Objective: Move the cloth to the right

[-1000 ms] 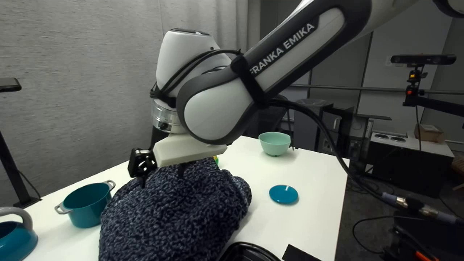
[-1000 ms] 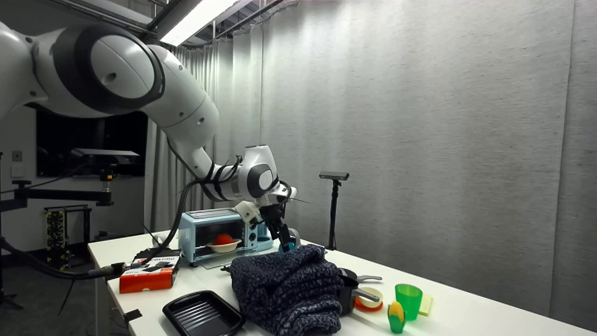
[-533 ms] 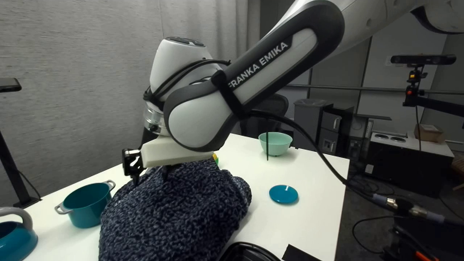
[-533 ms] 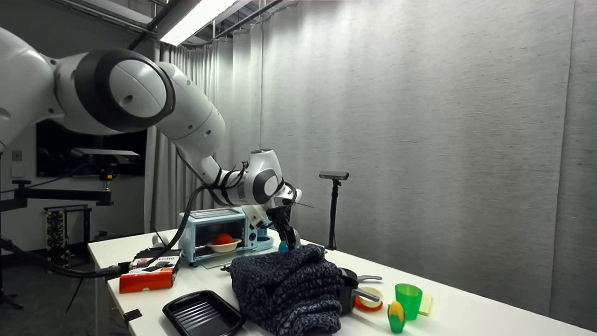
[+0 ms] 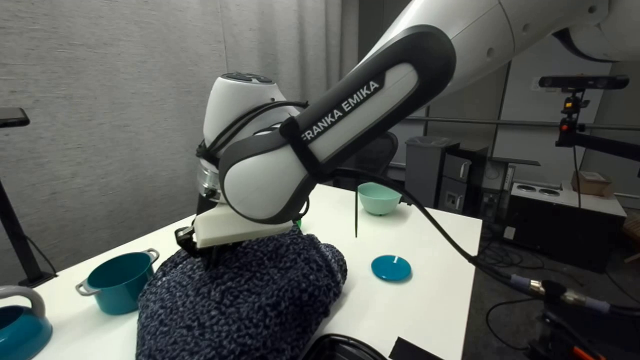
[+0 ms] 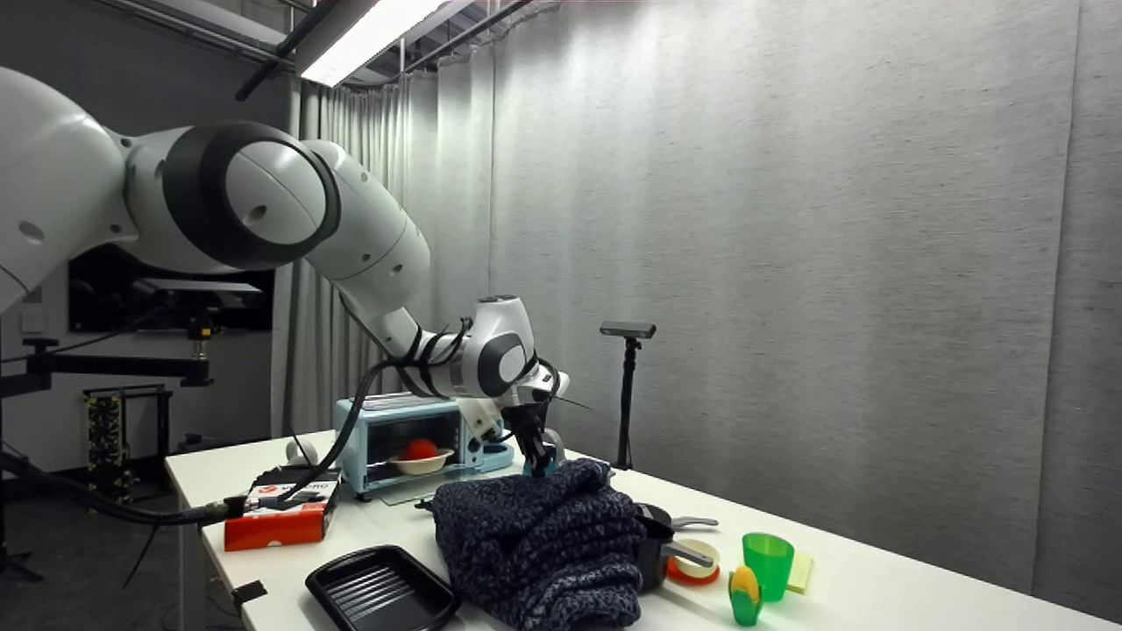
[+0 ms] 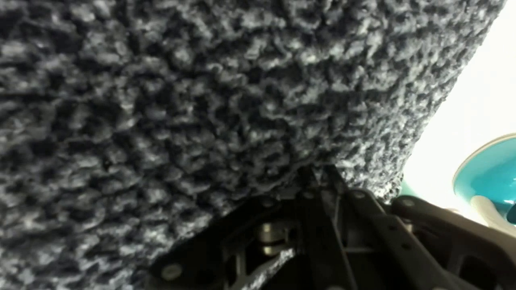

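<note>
My arm [image 5: 350, 142]: white shells [image 5: 265, 182], dark grey trim [image 5: 437, 52], FRANKA EMIKA lettering [image 5: 340, 112], black cables [image 5: 416, 204]. My gripper [image 7: 319, 171]: black linkages [image 7: 321, 241], metallic screws [image 7: 171, 272].

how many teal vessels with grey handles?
2, in an exterior view: a two-handled pot beside the cloth and a loop-handled vessel cut off at the left edge. The wrist view's teal vessel is likely a repeat. The cloth may hide others.

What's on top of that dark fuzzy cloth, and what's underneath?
The robot's hand touches the cloth from above. White table shows beside it; whatever lies beneath is covered and can't be seen.
</note>
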Controlling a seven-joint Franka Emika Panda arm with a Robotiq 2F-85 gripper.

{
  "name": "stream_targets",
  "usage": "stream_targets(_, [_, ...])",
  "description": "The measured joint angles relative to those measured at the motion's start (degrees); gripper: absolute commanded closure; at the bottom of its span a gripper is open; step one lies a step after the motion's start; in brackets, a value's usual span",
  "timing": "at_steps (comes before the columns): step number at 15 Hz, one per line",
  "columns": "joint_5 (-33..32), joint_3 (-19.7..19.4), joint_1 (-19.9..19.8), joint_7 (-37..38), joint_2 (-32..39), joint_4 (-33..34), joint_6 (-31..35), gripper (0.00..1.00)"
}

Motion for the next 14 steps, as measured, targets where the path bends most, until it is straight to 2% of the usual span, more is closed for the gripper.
stream_targets(7, [0.00,-3.33,0.01,0.77,0.00,-0.81,-3.11,1.00])
stream_targets(11, [-0.06,-6.10,0.06,3.72,-0.22,-3.68,-3.90,1.00])
stream_targets(14, [-0.06,-7.51,0.02,5.33,-1.40,-6.06,-7.01,1.00])
